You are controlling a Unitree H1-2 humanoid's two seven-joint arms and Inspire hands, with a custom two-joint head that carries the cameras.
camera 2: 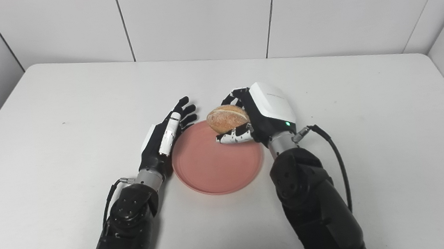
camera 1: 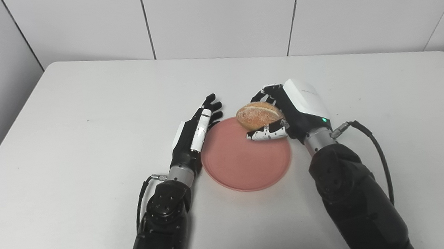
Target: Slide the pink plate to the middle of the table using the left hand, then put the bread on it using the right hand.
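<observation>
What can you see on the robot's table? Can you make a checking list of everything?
Surface: white rectangular table, one tiny dark speck.
Job's things: round pink plate lies flat near the middle; crusty brown bread roll held over the plate's far edge.
Clutter: nothing seen.
Hands: left hand open beside the plate's left rim, touch unclear; right hand shut on the roll.
Cables: black cable loops from the right wrist; another at the left wrist.
Surroundings: white panelled walls.
</observation>
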